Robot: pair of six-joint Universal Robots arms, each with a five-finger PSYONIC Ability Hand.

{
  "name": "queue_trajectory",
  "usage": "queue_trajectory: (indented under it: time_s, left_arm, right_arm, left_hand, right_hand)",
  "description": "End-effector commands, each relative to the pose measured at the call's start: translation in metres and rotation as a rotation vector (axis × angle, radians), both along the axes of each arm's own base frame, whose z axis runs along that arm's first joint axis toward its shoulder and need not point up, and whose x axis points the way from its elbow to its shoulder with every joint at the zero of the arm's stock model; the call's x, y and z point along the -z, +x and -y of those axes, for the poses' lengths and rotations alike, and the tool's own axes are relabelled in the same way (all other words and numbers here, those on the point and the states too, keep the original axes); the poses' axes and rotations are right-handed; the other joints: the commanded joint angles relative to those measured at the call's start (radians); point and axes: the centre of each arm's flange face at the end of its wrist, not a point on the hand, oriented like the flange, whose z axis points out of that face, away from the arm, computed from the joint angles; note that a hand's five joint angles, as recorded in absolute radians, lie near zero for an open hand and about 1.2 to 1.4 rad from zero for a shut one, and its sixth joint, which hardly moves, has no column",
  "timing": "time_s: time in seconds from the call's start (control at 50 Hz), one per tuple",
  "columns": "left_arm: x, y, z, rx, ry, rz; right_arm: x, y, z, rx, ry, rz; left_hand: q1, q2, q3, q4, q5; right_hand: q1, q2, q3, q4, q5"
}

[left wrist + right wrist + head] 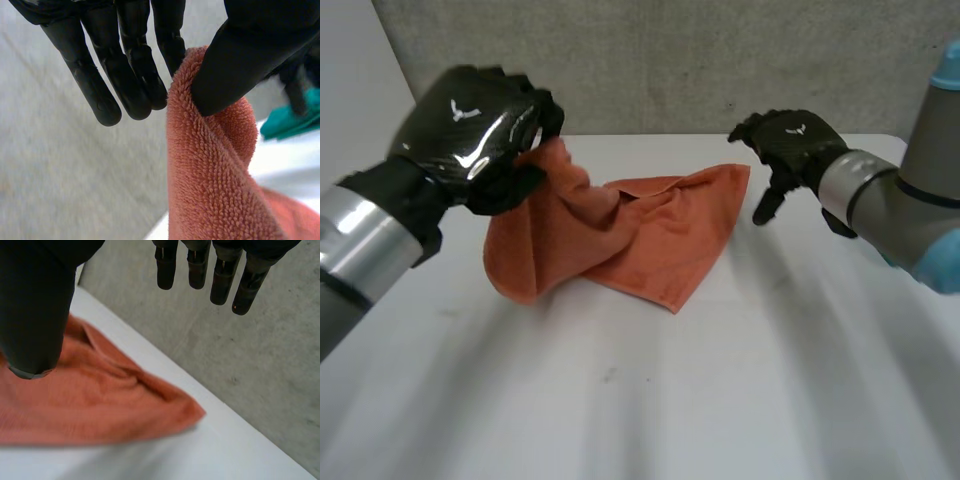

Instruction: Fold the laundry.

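An orange terry towel [620,235] lies partly on the white table [720,400], its left part lifted. My left hand [480,125] is raised above the table's left side, shut on a corner of the towel. In the left wrist view the thumb [240,65] pinches the towel [210,175] against the fingers. My right hand [790,145] hovers just right of the towel's far right corner, open and apart from it. In the right wrist view its fingers [200,265] are clear of the towel [100,405], which lies flat with a pointed corner.
A grey wall [670,60] rises behind the table's far edge. A teal object [290,122] lies beyond the towel in the left wrist view. Bare table stretches in front of the towel.
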Motion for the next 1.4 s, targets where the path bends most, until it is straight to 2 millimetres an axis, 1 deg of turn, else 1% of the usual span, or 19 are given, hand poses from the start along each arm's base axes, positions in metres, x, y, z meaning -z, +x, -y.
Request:
queue_trajectory:
  time_s: [0.02,0.18,0.26,0.4,0.48,0.5,0.56,0.62,0.64,0.7,0.78,0.8,0.9,0.96,1.04,1.1,1.22,1.3,1.4]
  left_arm:
    - [-0.034,0.005,-0.047,0.123,-0.149,-0.015]
    - [-0.058,0.013,-0.077,0.153,-0.246,-0.057]
    - [-0.066,0.014,-0.082,0.168,-0.238,-0.09]
    - [-0.078,0.015,-0.084,0.181,-0.235,-0.123]
    - [-0.079,0.016,-0.079,0.164,-0.234,-0.127]
    - [-0.079,0.016,-0.077,0.158,-0.235,-0.128]
    - [-0.079,0.017,-0.071,0.146,-0.23,-0.127]
    - [-0.072,0.015,-0.054,0.116,-0.184,-0.125]
    - [-0.07,0.015,-0.05,0.108,-0.176,-0.125]
    - [-0.067,0.012,-0.032,0.082,-0.143,-0.127]
    - [-0.063,0.007,-0.007,0.056,-0.108,-0.125]
    - [-0.064,0.005,0.002,0.043,-0.101,-0.128]
    - [-0.069,0.003,0.019,0.009,-0.096,-0.142]
    - [-0.074,0.0,0.014,0.022,-0.11,-0.148]
    - [-0.079,-0.002,0.008,0.036,-0.125,-0.157]
    - [-0.089,0.0,-0.002,0.045,-0.159,-0.168]
    - [-0.093,0.001,-0.003,0.044,-0.175,-0.173]
    - [-0.087,0.0,0.002,0.037,-0.156,-0.167]
    - [-0.062,-0.005,0.019,0.027,-0.078,-0.137]
  right_arm:
    - [0.021,0.027,0.028,-0.075,0.03,0.049]
    - [0.069,0.072,0.025,-0.187,0.095,0.04]
    - [0.094,0.088,0.026,-0.213,0.101,0.036]
    - [0.116,0.101,0.029,-0.238,0.089,0.042]
    - [0.132,0.101,0.027,-0.25,0.131,0.027]
    - [0.132,0.1,0.024,-0.258,0.151,0.021]
    - [0.127,0.099,0.024,-0.26,0.157,0.022]
    - [0.101,0.095,0.028,-0.241,0.114,0.036]
    - [0.081,0.09,0.031,-0.227,0.078,0.051]
    - [0.053,0.074,0.044,-0.175,0.024,0.066]
    - [-0.001,0.048,0.057,-0.086,-0.09,0.108]
    - [-0.025,0.039,0.06,-0.059,-0.15,0.131]
    - [-0.071,0.017,0.061,0.006,-0.265,0.165]
    - [-0.07,0.012,0.056,-0.001,-0.237,0.148]
    - [-0.041,0.011,0.049,-0.032,-0.108,0.102]
    - [-0.025,0.016,0.044,-0.058,-0.047,0.084]
    - [-0.011,0.011,0.046,-0.042,-0.001,0.069]
    - [-0.01,0.008,0.044,-0.034,0.014,0.065]
    - [0.001,-0.001,0.029,-0.035,0.139,0.026]
  left_hand:
    - [0.275,0.201,0.204,0.195,0.243]
    - [0.275,0.201,0.204,0.195,0.243]
    - [0.275,0.201,0.204,0.195,0.243]
    - [0.275,0.201,0.204,0.195,0.243]
    - [0.275,0.201,0.204,0.195,0.243]
    - [0.275,0.201,0.204,0.195,0.243]
    - [0.275,0.201,0.204,0.195,0.243]
    - [0.275,0.201,0.204,0.195,0.243]
    - [0.275,0.201,0.204,0.195,0.243]
    - [0.275,0.201,0.204,0.195,0.243]
    - [0.275,0.201,0.204,0.195,0.243]
    - [0.275,0.201,0.204,0.195,0.243]
    - [0.275,0.201,0.204,0.195,0.243]
    - [0.275,0.201,0.204,0.195,0.243]
    - [0.275,0.201,0.204,0.195,0.243]
    - [0.275,0.201,0.204,0.195,0.243]
    - [0.275,0.201,0.204,0.195,0.243]
    - [0.275,0.201,0.204,0.195,0.243]
    - [0.275,0.201,0.204,0.195,0.243]
  right_hand:
    - [-0.023,-0.045,-0.037,-0.057,-0.065]
    - [-0.023,-0.045,-0.037,-0.057,-0.065]
    - [-0.023,-0.045,-0.037,-0.057,-0.065]
    - [-0.023,-0.045,-0.037,-0.057,-0.065]
    - [0.792,0.77,0.778,0.759,0.75]
    - [1.194,1.173,1.181,1.161,1.152]
    - [1.198,1.177,1.185,1.165,1.156]
    - [1.198,1.177,1.185,1.165,1.156]
    - [1.198,1.177,1.185,1.165,1.156]
    - [1.198,1.177,1.185,1.165,1.156]
    - [1.198,1.177,1.185,1.165,1.156]
    - [1.198,1.177,1.185,1.165,1.156]
    - [1.198,1.177,1.185,1.165,1.156]
    - [1.198,1.177,1.185,1.165,1.156]
    - [1.051,1.029,1.037,1.017,1.009]
    - [1.198,1.176,1.184,1.164,1.156]
    - [1.198,1.177,1.185,1.165,1.156]
    - [1.198,1.177,1.185,1.165,1.156]
    - [1.198,1.177,1.185,1.165,1.156]
